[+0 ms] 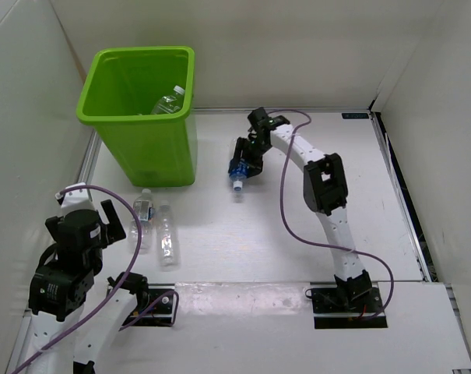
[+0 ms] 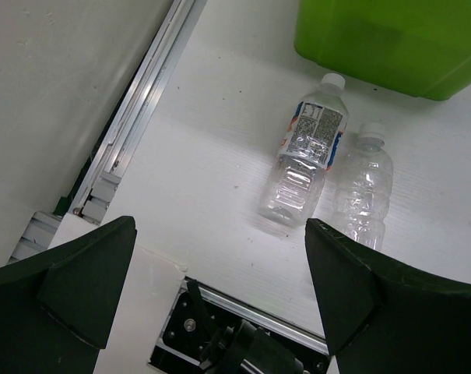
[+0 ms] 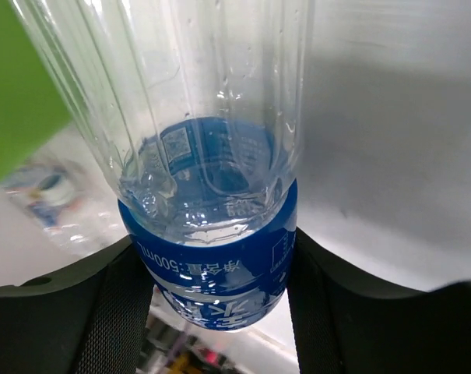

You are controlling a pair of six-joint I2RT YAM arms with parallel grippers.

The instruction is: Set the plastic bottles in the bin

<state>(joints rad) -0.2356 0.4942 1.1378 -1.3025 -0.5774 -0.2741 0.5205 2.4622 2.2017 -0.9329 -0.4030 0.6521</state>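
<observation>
I count one of four bottles done. In the top view the bin stands at the 10 o'clock corner of the table, and one clear bottle already lies inside it, leaning on the wall at the 3 o'clock side.

The second is in hand. The right gripper has its fingers closed on the blue-labelled bottle, gripping it around the blue band. From above this bottle is at 3 o'clock from the bin, well apart from the rim, with its white cap pointing toward 6 o'clock. I cannot tell if it is fully clear of the table.

Two bottles remain on the table at 6 o'clock from the bin, lying side by side with their caps toward it: a labelled bottle and a slimmer bottle just beside it. The left gripper hangs above them with fingers wide apart, holding nothing.

So I judge the task near half: one carry to finish, then two more picks.
</observation>
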